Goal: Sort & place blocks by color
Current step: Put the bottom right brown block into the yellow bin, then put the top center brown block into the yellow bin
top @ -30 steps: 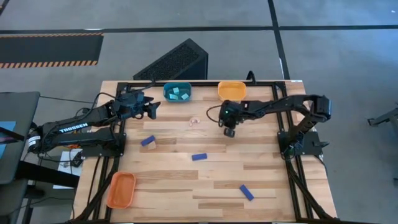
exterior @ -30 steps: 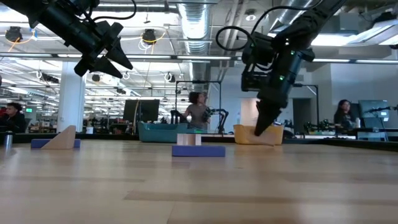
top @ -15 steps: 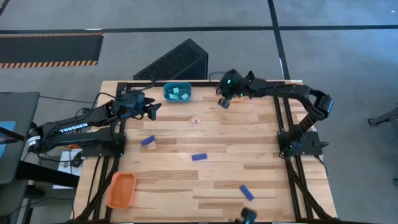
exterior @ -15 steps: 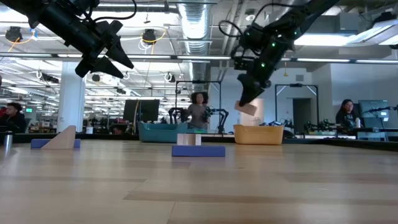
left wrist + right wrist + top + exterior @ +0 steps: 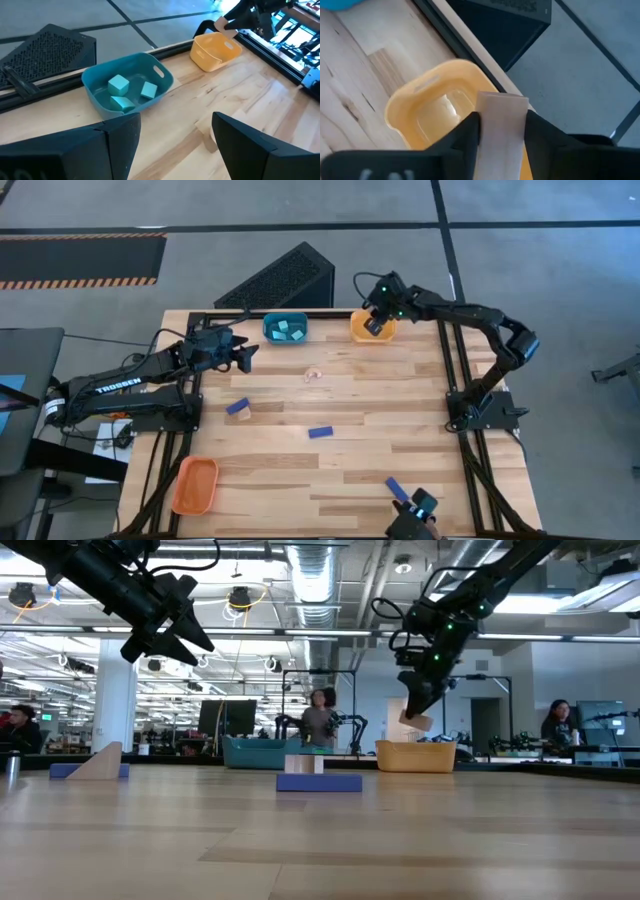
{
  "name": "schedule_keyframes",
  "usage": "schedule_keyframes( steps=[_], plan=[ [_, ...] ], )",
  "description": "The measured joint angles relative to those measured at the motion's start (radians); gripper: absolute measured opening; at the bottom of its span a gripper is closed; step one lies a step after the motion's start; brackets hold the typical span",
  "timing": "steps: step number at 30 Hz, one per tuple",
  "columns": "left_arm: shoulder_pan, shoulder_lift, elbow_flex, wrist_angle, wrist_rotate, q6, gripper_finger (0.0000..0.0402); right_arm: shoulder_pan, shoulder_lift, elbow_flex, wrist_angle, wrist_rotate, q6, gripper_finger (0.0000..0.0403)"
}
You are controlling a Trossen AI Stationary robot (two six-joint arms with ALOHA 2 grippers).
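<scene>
Since a second ago, the right arm has swung away from the middle of the surface (image 5: 300, 470) to its far edge, carrying a tan wooden block (image 5: 501, 131) with it; the left arm has not shifted.

Largest first: the surface holds three trays, and their contents show the sorting rule. The teal tray (image 5: 270, 336) at the far edge already holds cyan blocks (image 5: 119, 85), so each colour seems to get its own tray. Just beside it stands the yellow-orange tray (image 5: 355, 332), which looks empty in the right wrist view, though the block hides part of it. A second orange tray (image 5: 194, 485) sits at the near left corner, well apart.

The right hand (image 5: 377, 324) hovers above the yellow-orange tray, its two fingers clenched on the tan block's sides, the block clear of the tray floor and probably about to be let go there.

The left hand (image 5: 243, 354) hangs open and empty near the teal tray, waiting.

Three dark blue blocks (image 5: 320, 432) remain scattered on the surface, with another small tan piece (image 5: 313, 376) near the far trays.
</scene>
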Motion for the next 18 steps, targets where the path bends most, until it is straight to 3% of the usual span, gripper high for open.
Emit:
schedule_keyframes(
  steps=[6,11,13,18],
  plan=[
    [0.0,0.0,0.0,0.0,0.0,0.0,0.0234,0.011,-0.001,0.0,0.002,-0.001,0.064,0.022],
    [0.0,0.0,0.0,0.0,-0.001,0.003,0.0234,0.051,-0.039,0.0,0.056,-0.028,0.126,0.0232],
    [0.0,0.0,0.0,0.0,0.0,0.003,0.0234,0.072,-0.074,0.0,0.121,-0.044,0.169,0.023],
    [0.0,0.0,0.025,0.001,0.018,0.026,0.0234,0.086,-0.215,0.0,0.424,-0.223,0.341,0.0226]
  ],
)
